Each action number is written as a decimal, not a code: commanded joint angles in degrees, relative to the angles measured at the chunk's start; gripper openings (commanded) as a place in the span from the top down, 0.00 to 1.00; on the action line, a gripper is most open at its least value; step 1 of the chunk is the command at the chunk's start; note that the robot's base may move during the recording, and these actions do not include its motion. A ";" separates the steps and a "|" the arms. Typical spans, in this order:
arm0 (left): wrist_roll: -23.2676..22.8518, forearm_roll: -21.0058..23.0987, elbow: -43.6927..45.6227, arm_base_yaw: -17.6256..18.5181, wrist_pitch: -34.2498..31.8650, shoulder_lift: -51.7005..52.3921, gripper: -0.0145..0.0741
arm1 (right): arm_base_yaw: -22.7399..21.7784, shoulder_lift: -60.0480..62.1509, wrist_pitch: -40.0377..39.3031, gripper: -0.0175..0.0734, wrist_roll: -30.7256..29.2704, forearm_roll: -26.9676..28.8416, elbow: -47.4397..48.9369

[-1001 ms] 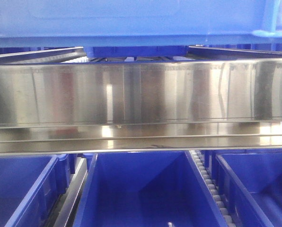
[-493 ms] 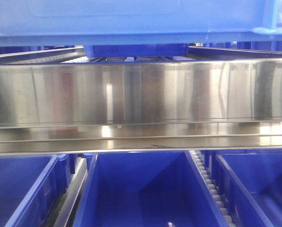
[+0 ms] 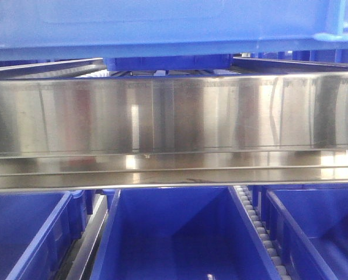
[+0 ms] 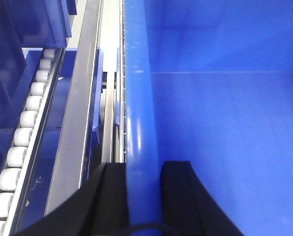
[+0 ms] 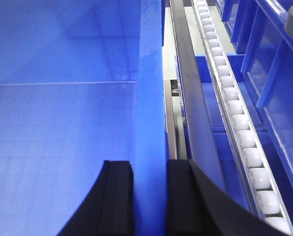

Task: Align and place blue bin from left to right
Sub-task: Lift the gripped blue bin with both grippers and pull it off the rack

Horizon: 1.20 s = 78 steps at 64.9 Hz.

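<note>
Front cam: the blue bin [image 3: 162, 23] fills the whole 12 o'clock strip of the frame. It sits just above the shiny steel beam [image 3: 174, 114], with more open blue tubs [image 3: 174, 233] down at 6 o'clock under that beam. Left wrist cam: the left gripper [image 4: 142, 169] is at 6 o'clock with one black finger on each side of the bin's side rim, pinching the wall, and a white roller track [image 4: 23, 132] runs off toward 9 o'clock. Right wrist cam is the same deal mirrored. The right gripper [image 5: 150, 169] is clamped over the opposite rim at 6 o'clock, fingers snug on both faces, and another roller rail [image 5: 240, 128] sits at 3 o'clock.
</note>
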State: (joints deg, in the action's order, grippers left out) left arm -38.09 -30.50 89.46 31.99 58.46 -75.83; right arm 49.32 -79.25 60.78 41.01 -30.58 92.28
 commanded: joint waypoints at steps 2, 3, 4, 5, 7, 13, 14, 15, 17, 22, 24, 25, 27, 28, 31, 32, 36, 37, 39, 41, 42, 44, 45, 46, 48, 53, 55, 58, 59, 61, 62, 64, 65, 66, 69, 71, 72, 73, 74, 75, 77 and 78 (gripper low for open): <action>0.65 -0.85 0.59 0.44 -3.80 1.30 0.96 | 0.05 1.04 -5.83 0.89 -0.92 -2.39 0.62; 0.65 -0.85 0.59 0.44 -3.80 1.30 0.96 | 0.05 1.04 -5.94 0.89 -0.92 -2.39 0.62; 0.65 -0.85 0.59 0.44 -3.80 1.30 0.96 | 0.05 1.04 -6.02 0.89 -0.92 -2.39 0.62; 0.65 -0.85 0.59 0.44 -3.80 1.30 0.96 | 0.05 1.04 -6.02 0.89 -0.92 -2.39 0.62; 0.65 -0.85 0.59 0.44 -3.80 1.30 0.96 | 0.05 1.04 -6.09 0.89 -0.92 -2.39 0.62; 0.65 -0.85 0.59 0.44 -3.80 1.30 0.96 | 0.05 1.04 -6.17 0.89 -0.92 -2.39 0.62; 0.65 -0.85 0.59 0.44 -3.80 1.30 0.96 | 0.05 1.04 -6.22 0.89 -0.92 -2.39 0.62; 0.65 -0.85 0.59 0.44 -3.80 1.30 0.96 | 0.05 1.04 -6.22 0.89 -0.92 -2.39 0.62; 0.65 -0.85 0.59 0.44 -3.80 1.30 0.96 | 0.05 1.04 -6.22 0.89 -0.92 -2.39 0.62; 0.65 -0.85 0.59 0.44 -3.80 1.30 0.96 | 0.05 1.04 -6.22 0.89 -0.92 -2.39 0.62; 0.65 -0.85 0.59 0.44 -3.80 1.30 0.96 | 0.05 1.04 -6.22 0.89 -0.92 -2.39 0.62; 0.65 -0.85 0.59 0.44 -3.80 1.30 0.96 | 0.05 1.04 -6.22 0.89 -0.92 -2.39 0.62; 0.65 -0.85 0.59 0.44 -3.80 1.30 0.96 | 0.05 1.04 -6.22 0.89 -0.92 -2.39 0.62; 0.65 -0.85 0.59 0.44 -3.80 1.30 0.96 | 0.05 1.04 -6.22 0.89 -0.92 -2.39 0.62; 0.65 -0.85 0.59 0.44 -3.80 1.30 0.96 | 0.05 1.04 -6.22 0.89 -0.92 -2.39 0.62; 0.65 -0.85 0.59 0.44 -3.80 1.30 0.96 | 0.05 1.04 -6.22 0.89 -0.92 -2.39 0.62; 0.65 -0.85 0.59 0.44 -3.80 1.30 0.96 | 0.05 1.04 -6.22 0.89 -0.92 -2.39 0.62; 0.65 -0.85 0.59 0.44 -3.80 1.30 0.96 | 0.05 1.04 -6.22 0.89 -0.92 -2.39 0.62; 0.65 -0.85 0.59 0.44 -3.80 1.30 0.96 | 0.05 1.04 -6.22 0.89 -0.92 -2.39 0.62; 0.65 -0.85 0.59 0.44 -3.80 1.30 0.96 | 0.05 1.04 -6.22 0.89 -0.92 -2.39 0.62; 0.65 -0.85 0.59 0.44 -3.80 1.30 0.96 | 0.05 1.04 -6.22 0.89 -0.92 -2.39 0.62; 0.65 -0.85 0.59 0.44 -3.80 1.30 0.96 | 0.05 1.04 -6.22 0.89 -0.92 -2.39 0.62; 0.65 -0.85 0.59 0.44 -3.80 1.30 0.96 | 0.05 1.04 -6.22 0.89 -0.92 -2.39 0.62; 0.65 -0.85 0.59 0.44 -3.80 1.30 0.96 | 0.05 1.04 -6.22 0.89 -0.92 -2.39 0.62; 0.65 -0.85 0.59 0.44 -3.80 1.30 0.96 | 0.05 1.04 -6.22 0.89 -0.92 -2.39 0.62; 0.65 -0.85 0.59 0.44 -3.80 1.30 0.96 | 0.05 1.04 -6.22 0.89 -0.92 -2.39 0.62; 0.65 -0.85 0.59 0.44 -3.80 1.30 0.96 | 0.05 1.04 -6.22 0.89 -0.92 -2.39 0.62; 0.65 -0.85 0.59 0.44 -3.80 1.30 0.96 | 0.05 1.04 -6.22 0.89 -0.92 -2.39 0.62; 0.65 -0.85 0.59 0.44 -3.80 1.30 0.96 | 0.05 1.04 -6.22 0.89 -0.92 -2.39 0.62; 0.65 -0.85 0.59 0.44 -3.80 1.30 0.96 | 0.05 1.04 -6.22 0.89 -0.92 -2.39 0.62; 0.65 -0.85 0.59 0.44 -3.80 1.30 0.96 | 0.05 1.04 -6.22 0.89 -0.92 -2.39 0.62; 0.65 -0.85 0.59 0.44 -3.80 1.30 0.96 | 0.05 1.04 -6.22 0.89 -0.92 -2.39 0.62; 0.65 -0.85 0.59 0.44 -3.80 1.30 0.96 | 0.05 1.04 -6.22 0.89 -0.92 -2.39 0.62; 0.65 -0.85 0.59 0.44 -3.80 1.30 0.96 | 0.05 1.04 -6.22 0.89 -0.92 -2.39 0.62; 0.65 -0.85 0.59 0.44 -3.80 1.30 0.96 | 0.05 1.04 -6.35 0.89 -0.92 -2.39 0.62; 0.65 -0.85 0.59 0.44 -3.80 1.30 0.96 | 0.05 1.04 -6.44 0.89 -0.92 -2.39 0.62; 0.65 -0.85 0.59 0.44 -3.80 1.30 0.96 | 0.05 1.04 -6.44 0.89 -0.92 -2.39 0.62; 0.65 -0.85 0.59 0.44 -3.80 1.30 0.96 | 0.05 1.04 -6.44 0.89 -0.92 -2.39 0.62; 0.65 -0.85 0.59 0.44 -3.80 1.30 0.96 | 0.05 1.04 -6.44 0.89 -0.92 -2.39 0.62; 0.65 -0.85 0.59 0.44 -3.80 1.30 0.96 | 0.05 1.04 -6.44 0.89 -0.92 -2.39 0.62; 0.65 -0.85 0.59 0.44 -3.80 1.30 0.96 | 0.05 1.04 -6.44 0.89 -0.92 -2.39 0.62; 0.65 -0.85 0.59 0.44 -3.80 1.30 0.96 | 0.05 1.04 -6.44 0.89 -0.92 -2.39 0.62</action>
State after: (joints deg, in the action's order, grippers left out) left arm -37.87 -30.60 89.46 31.99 58.65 -75.83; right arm 49.32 -79.25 60.03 40.90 -30.58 92.19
